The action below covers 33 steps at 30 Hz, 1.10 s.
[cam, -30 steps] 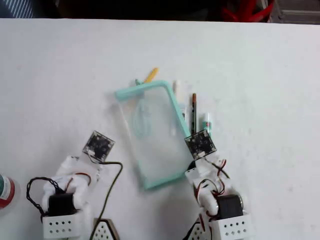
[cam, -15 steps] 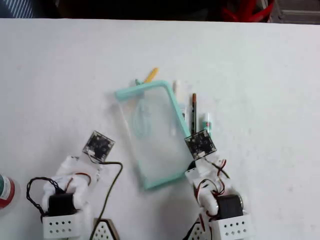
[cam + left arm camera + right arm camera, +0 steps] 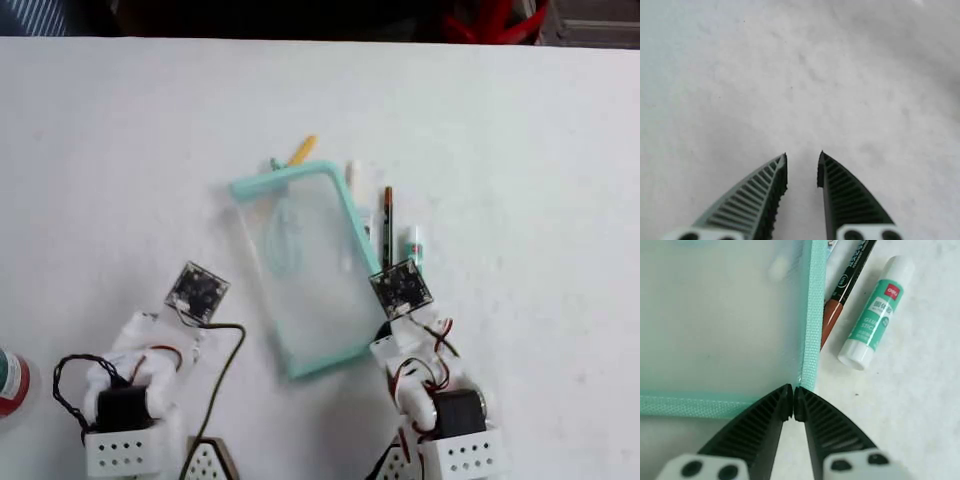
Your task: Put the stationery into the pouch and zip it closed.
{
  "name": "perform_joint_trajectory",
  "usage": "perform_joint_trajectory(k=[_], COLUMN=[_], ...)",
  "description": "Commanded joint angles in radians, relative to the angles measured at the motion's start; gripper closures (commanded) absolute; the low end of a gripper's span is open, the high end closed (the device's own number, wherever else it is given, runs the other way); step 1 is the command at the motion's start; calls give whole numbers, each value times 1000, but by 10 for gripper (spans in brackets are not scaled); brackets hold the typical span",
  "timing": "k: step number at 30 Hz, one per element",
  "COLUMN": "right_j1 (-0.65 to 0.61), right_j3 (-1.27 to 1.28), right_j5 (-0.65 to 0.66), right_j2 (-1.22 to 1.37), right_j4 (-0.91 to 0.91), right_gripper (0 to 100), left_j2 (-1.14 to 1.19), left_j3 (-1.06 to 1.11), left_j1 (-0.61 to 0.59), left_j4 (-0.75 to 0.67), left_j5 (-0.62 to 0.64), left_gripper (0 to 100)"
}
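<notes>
A clear pouch with teal trim lies flat mid-table; a faint teal shape shows through it. Along its right edge lie a white pen, a brown-and-black pen and a glue stick. A yellow pen pokes out past its far end. My right gripper is shut, its tips over the near right corner of the pouch, with the brown pen and the glue stick just beyond. My left gripper is slightly open over bare table, left of the pouch.
A red, white and green can stands at the table's left edge near the left arm's base. White tabletop stretches wide on the far and right sides. A cable runs between the arms.
</notes>
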Motion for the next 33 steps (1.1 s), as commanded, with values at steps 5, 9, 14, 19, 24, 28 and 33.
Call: perform_joint_trajectory(k=[5, 9, 14, 19, 24, 28, 33], right_j1=[-4, -4, 4, 4, 31, 93, 142], right_j3=[8, 8, 8, 8, 8, 6, 6], right_j5=[8, 9, 6, 9, 11, 11, 11], right_j2=[-7, -7, -7, -7, -8, -8, -8], right_j4=[2, 1, 1, -5, -7, -8, -48], right_gripper=[979, 978, 978, 977, 977, 977, 977], left_j2=[-5, -5, -5, -5, -5, 8, 255], left_j3=[-95, -206, -358, -385, -385, -430, -598], left_j1=[-8, -7, 39, 165, 179, 194, 302], left_j4=[-26, -49, -57, -60, -181, -247, -233], left_j5=[5, 9, 158, 245, 292, 396, 385], left_gripper=[879, 876, 876, 876, 876, 876, 839])
